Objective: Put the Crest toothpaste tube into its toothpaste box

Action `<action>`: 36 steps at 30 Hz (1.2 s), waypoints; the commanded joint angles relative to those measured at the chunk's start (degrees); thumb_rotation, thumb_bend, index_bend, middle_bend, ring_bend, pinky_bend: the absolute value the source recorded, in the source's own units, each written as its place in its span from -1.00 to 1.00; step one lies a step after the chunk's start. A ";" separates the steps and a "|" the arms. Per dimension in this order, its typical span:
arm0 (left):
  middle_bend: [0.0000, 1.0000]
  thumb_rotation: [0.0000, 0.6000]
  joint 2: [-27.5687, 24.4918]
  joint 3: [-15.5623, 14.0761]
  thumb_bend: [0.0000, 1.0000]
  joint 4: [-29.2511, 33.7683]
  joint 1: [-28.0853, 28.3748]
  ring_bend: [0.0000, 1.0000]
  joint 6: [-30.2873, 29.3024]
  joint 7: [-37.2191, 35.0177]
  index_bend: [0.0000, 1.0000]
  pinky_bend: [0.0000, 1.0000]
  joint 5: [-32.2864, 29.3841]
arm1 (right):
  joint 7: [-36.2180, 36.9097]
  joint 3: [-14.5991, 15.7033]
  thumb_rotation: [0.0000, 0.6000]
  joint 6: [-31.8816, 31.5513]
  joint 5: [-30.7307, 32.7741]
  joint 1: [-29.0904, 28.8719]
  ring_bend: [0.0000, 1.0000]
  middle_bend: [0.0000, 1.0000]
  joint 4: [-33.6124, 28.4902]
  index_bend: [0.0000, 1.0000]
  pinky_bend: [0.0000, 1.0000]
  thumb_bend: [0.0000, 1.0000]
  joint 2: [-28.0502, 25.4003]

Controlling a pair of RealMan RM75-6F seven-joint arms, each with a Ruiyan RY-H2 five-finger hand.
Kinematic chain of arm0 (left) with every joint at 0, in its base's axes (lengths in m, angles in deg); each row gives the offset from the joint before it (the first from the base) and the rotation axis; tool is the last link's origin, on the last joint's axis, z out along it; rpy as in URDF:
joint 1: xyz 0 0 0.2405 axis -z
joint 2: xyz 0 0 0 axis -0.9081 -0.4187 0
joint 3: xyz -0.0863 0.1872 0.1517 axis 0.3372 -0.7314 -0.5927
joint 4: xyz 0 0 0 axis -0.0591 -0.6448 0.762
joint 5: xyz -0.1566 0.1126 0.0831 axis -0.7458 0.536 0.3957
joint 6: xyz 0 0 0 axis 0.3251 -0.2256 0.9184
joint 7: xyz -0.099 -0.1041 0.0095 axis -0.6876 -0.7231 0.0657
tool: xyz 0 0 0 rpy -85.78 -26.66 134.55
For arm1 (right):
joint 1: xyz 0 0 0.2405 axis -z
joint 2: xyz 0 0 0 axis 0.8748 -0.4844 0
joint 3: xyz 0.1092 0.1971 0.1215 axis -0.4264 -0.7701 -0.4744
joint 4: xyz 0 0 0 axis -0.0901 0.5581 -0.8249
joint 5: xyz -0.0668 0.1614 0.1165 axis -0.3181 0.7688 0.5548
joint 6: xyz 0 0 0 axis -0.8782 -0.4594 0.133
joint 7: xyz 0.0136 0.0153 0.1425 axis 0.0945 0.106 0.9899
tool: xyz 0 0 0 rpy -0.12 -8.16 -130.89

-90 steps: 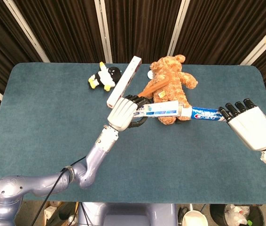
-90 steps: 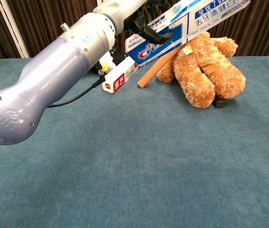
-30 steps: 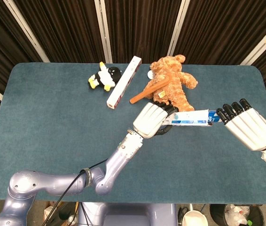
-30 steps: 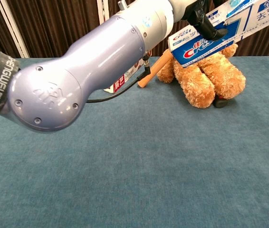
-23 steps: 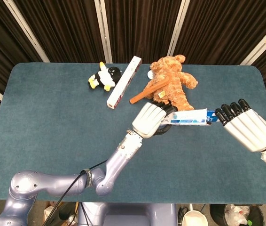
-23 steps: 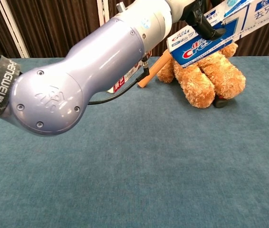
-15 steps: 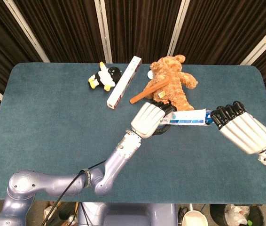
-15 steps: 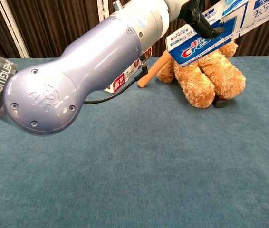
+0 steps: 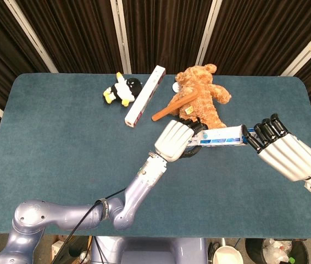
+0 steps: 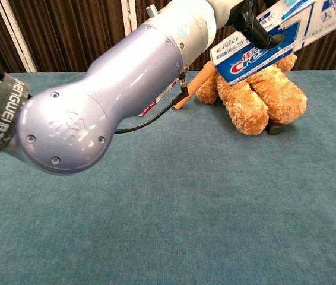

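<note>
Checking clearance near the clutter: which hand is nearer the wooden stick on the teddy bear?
Left. The left hand sits just below the wooden stick; the right hand is far off to the stick's right.

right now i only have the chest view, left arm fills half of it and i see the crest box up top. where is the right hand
Observer: The right hand is at the far end of the Crest box, fingertips at its opening.
Operator: can you see the tube
Observer: Only a bit of the tube shows in the head view; the right hand's fingers cover that end, so I cannot tell how far in it is.
Operator: what grips the near end
Observer: The left hand holds the box just in front of the teddy bear.
Operator: anything behind my arm
Observer: A toy penguin lies beside a long white box at the table's far side.
</note>
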 commanded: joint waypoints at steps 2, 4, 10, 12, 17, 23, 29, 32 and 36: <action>-0.02 1.00 1.63 -0.16 -0.03 -2.14 0.17 -0.13 -2.75 -2.35 -0.28 0.03 2.49 | -0.11 0.10 1.00 -0.58 0.17 0.30 -0.47 -0.32 0.73 -0.91 -0.48 -0.19 0.61; -0.01 1.00 2.38 -0.27 -0.01 -3.43 0.16 -0.12 -3.99 -3.81 -0.27 0.05 3.61 | -0.11 0.12 1.00 -0.86 0.28 0.43 -0.49 -0.33 1.09 -0.93 -0.52 -0.19 0.91; 0.00 1.00 4.10 -1.09 0.01 -7.04 -0.23 -0.11 -6.99 -8.53 -0.27 0.05 6.75 | -0.43 0.08 1.00 -1.66 0.33 0.59 -0.50 -0.34 1.77 -0.93 -0.53 -0.19 1.52; 0.00 1.00 4.54 -1.13 0.01 -7.90 -0.38 -0.11 -7.88 -10.07 -0.27 0.05 7.49 | -0.49 0.09 1.00 -1.76 0.39 0.63 -0.50 -0.34 1.86 -0.93 -0.55 -0.19 1.64; 0.00 1.00 5.48 -1.51 0.01 -10.09 -0.82 -0.11 -9.94 -13.64 -0.27 0.05 9.35 | -0.86 -0.08 1.00 -2.09 1.09 0.88 -0.53 -0.36 1.88 -0.96 -0.57 -0.19 2.18; 0.00 1.00 5.37 -3.05 0.01 -11.03 -2.70 -0.11 -11.76 -16.58 -0.27 0.06 10.86 | -1.66 -0.89 1.00 -0.99 6.33 2.38 -0.54 -0.37 1.44 -1.00 -0.57 -0.19 2.88; 0.00 1.00 2.57 -6.04 0.01 -10.22 -7.01 -0.10 -13.59 -18.22 -0.27 0.06 12.01 | -2.48 -1.45 1.00 0.84 12.11 4.11 -0.56 -0.39 0.52 -1.00 -0.57 -0.19 3.10; -0.01 1.00 1.04 -6.53 0.01 -9.02 -9.61 -0.10 -14.66 -19.85 -0.27 0.06 11.48 | -2.42 -1.70 1.00 1.09 14.24 4.79 -0.56 -0.39 0.00 -1.00 -0.57 -0.19 3.44; -0.01 1.00 -0.61 -6.48 0.01 -7.11 -12.26 -0.10 -17.30 -23.12 -0.28 0.06 11.96 | -2.06 -2.01 1.00 0.81 16.26 5.52 -0.56 -0.40 -0.63 -1.00 -0.57 -0.19 4.28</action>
